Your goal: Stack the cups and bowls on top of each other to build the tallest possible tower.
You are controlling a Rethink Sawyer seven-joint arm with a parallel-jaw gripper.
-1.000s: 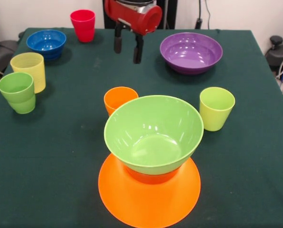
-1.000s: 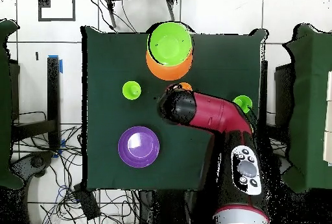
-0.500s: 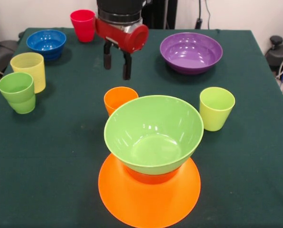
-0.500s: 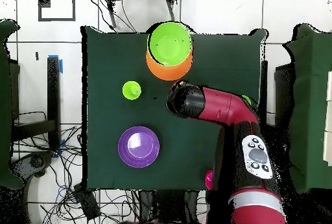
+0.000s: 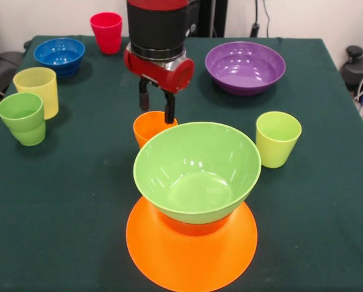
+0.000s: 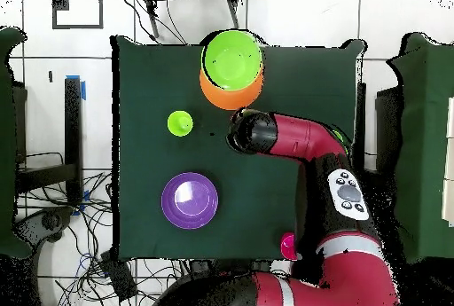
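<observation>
Poised directly above the small glossy orange plastic cup [image 5: 153,126], the red-and-black gripper [image 5: 156,107], its two dark fingers [image 5: 169,112] spread apart and reaching down to about the level of the cup's rim. Cannot tell whether either finger touches the rim; nothing clamped between them. Judged to be the reach-and-grasp step for this cup.

Toward the near edge of the green-clothed table [image 5: 78,194], as the front view shows it, the tower [image 5: 193,207] so far: very large glossy orange plastic bowl [image 5: 190,252] upside down as base, a smaller red-orange bowl [image 5: 193,228] on it, the medium glossy green plastic bowl [image 5: 197,170] upright on top. Orange cup just behind that pile, close to the green bowl's far rim.

Elsewhere: medium purple plastic bowl [image 5: 245,66] toward the far right corner, small blue plastic bowl [image 5: 59,55] and red plastic cup [image 5: 106,31] toward the far left corner, pale yellow cup [image 5: 37,90] and green cup [image 5: 23,118] along the left edge, lime green cup [image 5: 278,139] toward the right edge.

Next move probably calls for lowering so the fingers straddle one wall of the orange cup, closing, lifting clear of the green bowl's rim, then carrying over to the tower. Little room between cup and bowl, so a straight descent matters.
</observation>
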